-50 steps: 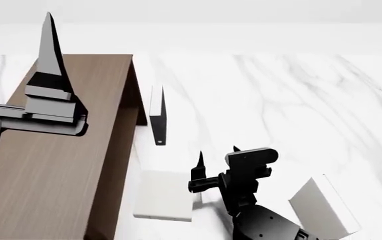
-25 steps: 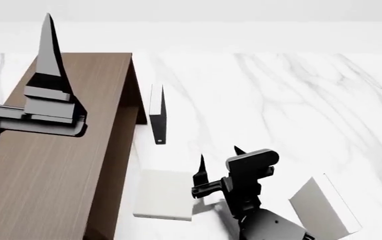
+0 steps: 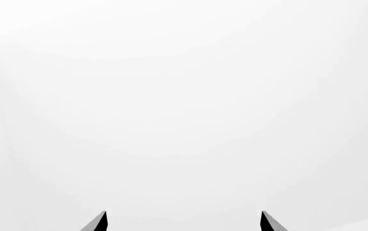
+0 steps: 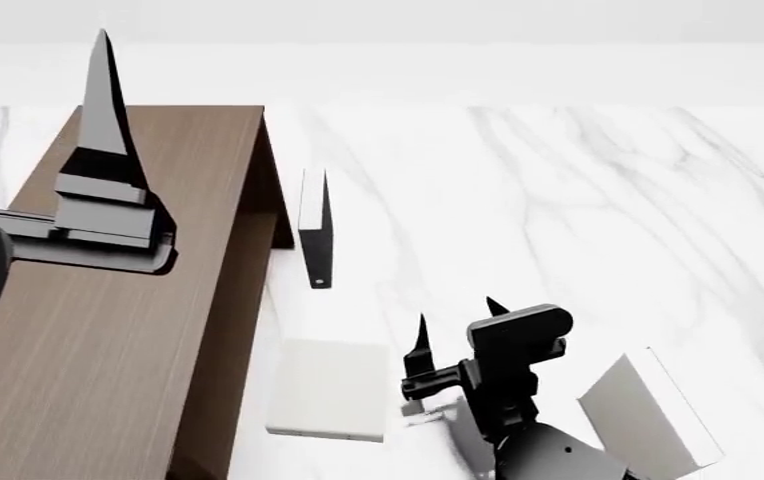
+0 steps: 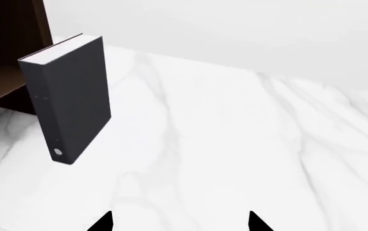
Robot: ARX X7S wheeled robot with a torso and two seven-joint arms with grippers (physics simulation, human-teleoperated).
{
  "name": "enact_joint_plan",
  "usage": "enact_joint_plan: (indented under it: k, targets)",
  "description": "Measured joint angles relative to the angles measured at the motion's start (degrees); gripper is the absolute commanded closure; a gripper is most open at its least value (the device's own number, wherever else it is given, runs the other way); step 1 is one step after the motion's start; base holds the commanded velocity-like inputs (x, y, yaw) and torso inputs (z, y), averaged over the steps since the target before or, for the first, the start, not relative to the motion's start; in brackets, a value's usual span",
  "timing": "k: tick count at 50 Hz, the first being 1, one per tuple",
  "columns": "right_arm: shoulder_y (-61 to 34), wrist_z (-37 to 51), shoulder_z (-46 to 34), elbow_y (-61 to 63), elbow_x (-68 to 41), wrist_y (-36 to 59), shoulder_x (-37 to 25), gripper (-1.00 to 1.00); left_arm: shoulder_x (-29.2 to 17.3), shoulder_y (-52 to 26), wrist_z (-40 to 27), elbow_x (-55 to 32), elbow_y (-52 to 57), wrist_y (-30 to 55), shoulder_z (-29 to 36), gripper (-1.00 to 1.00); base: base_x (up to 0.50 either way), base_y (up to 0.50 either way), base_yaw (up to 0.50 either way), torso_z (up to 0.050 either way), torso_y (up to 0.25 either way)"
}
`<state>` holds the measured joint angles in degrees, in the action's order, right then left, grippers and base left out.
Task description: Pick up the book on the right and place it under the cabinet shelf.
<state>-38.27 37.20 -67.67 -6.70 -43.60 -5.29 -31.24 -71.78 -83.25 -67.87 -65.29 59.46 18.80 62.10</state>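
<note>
- Hovering at lower centre of the head view, the right gripper [image 4: 456, 325] has its jaws apart and holds nothing; in its wrist view only the two fingertips [image 5: 100, 222] show, with bare marble between them.
- The book [image 4: 646, 415] sits tilted at the lower right of the head view, just beside the right arm and apart from the gripper. It is not yet grasped.
- A greyer pale book [image 4: 330, 388] lies flat at lower centre-left, next to the cabinet shelf [image 4: 102, 340]; it is the nearer of the two to the open fingers.
- The black book [image 4: 315, 228] stands upright near the cabinet's far corner, at upper left of the right wrist view, seemingly clear of the working path.
- The left gripper [image 4: 102, 90] is raised over the cabinet top at upper left, jaws apart and empty, facing blank background; judged to be parked out of the way.
- Judgement: the pick has not begun; the right gripper must turn toward the tilted book.
</note>
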Motion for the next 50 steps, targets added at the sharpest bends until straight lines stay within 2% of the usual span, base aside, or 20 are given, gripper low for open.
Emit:
enact_joint_plan:
  k: [21, 50]
  targets:
    - [-0.7, 0.5, -2.7, -4.1, 2.5, 4.9, 1.2, -1.00, -0.2, -2.4, -0.4, -0.9, 0.2, 0.2, 1.9, -1.00, 0.00, 0.00, 0.00, 0.000, 0.000]
    - [0.1, 0.1, -5.2, -2.7, 2.7, 8.6, 2.2, -1.00, -0.4, -4.1, -0.2, -1.3, -0.3, -0.1, 3.4, -1.00, 0.00, 0.00, 0.00, 0.000, 0.000]
